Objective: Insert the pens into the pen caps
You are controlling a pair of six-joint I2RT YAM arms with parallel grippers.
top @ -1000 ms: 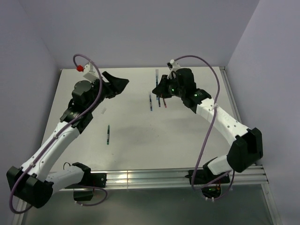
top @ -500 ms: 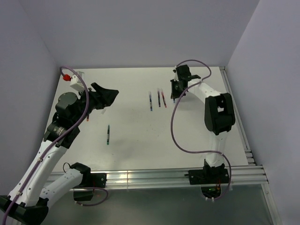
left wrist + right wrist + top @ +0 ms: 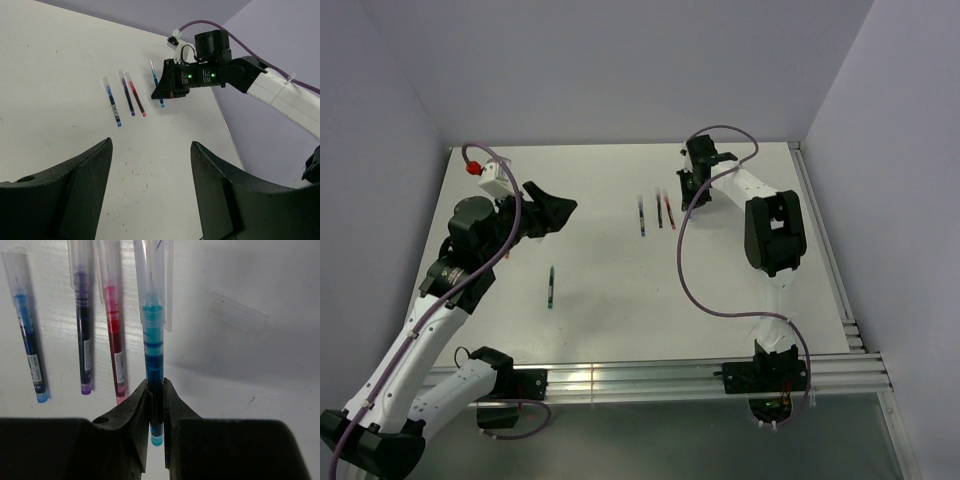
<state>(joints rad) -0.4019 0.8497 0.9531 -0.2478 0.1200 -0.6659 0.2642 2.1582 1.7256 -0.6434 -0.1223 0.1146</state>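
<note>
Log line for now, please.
left gripper open, empty | right gripper shut on capped teal pen | three capped pens beside it | loose cap nearby

a robotics lab bench, walled off as a test cell
two white-and-black robot arms, left arm [image 3: 430, 315] and right arm [image 3: 775, 232], stand bolted to a ribbed metal rail [image 3: 650, 378] at the near edge of a plain whitish table [image 3: 610, 315]; bare pale lilac walls [image 3: 620, 70] close it in at the back and both sides, purple cables [image 3: 681, 280] loop along the arms, and small green lights [image 3: 212, 75] glow on the right arm's wrist.
</note>
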